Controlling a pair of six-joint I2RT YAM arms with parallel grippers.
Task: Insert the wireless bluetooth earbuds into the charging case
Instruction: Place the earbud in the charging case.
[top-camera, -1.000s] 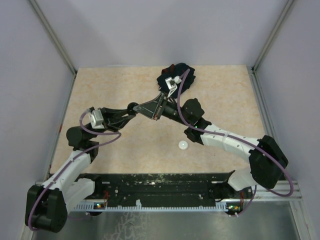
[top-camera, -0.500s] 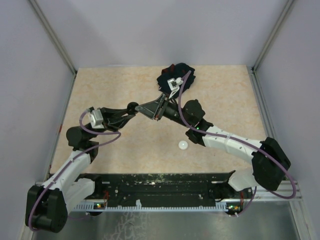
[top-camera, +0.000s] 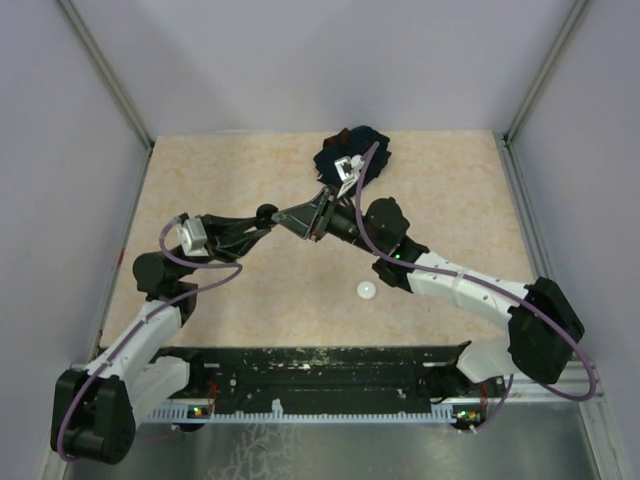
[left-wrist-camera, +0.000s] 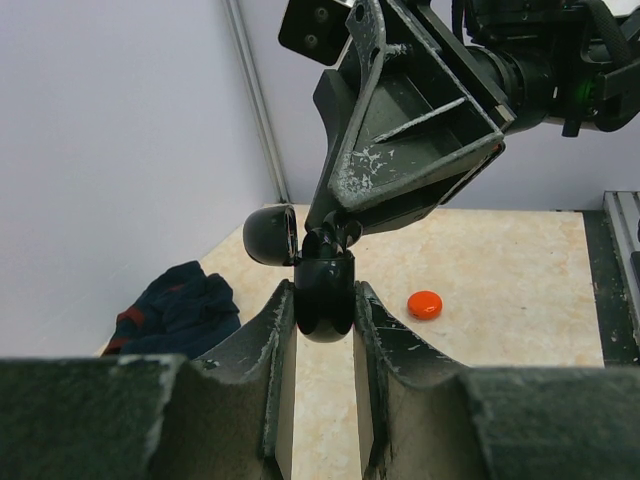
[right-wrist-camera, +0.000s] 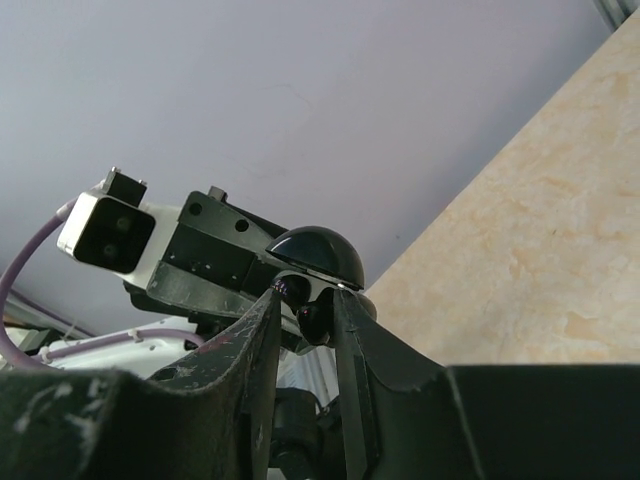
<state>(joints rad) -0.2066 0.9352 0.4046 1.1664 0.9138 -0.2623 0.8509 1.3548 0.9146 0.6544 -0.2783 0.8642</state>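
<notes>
Earbud (right-wrist-camera: 312, 317) was seen at black case (left-wrist-camera: 324, 278), clamped by left tool (left-wrist-camera: 322, 295); right arm (top-camera: 450, 285) had been shifted slightly, so insertion prob. underway; right tool (right-wrist-camera: 305, 300) grip couldn't be told.

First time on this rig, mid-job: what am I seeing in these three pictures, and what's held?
Two robot arms are bolted to a table. The overhead picture shows both; the other two come from a camera on each wrist. The left arm has its jaws shut on a black case, lid open. The right arm brings its narrowly parted jaws to the case's opening; whether they grip anything, I cannot tell. On the table lie a dark cloth, a white disc and an orange-red disc.
</notes>
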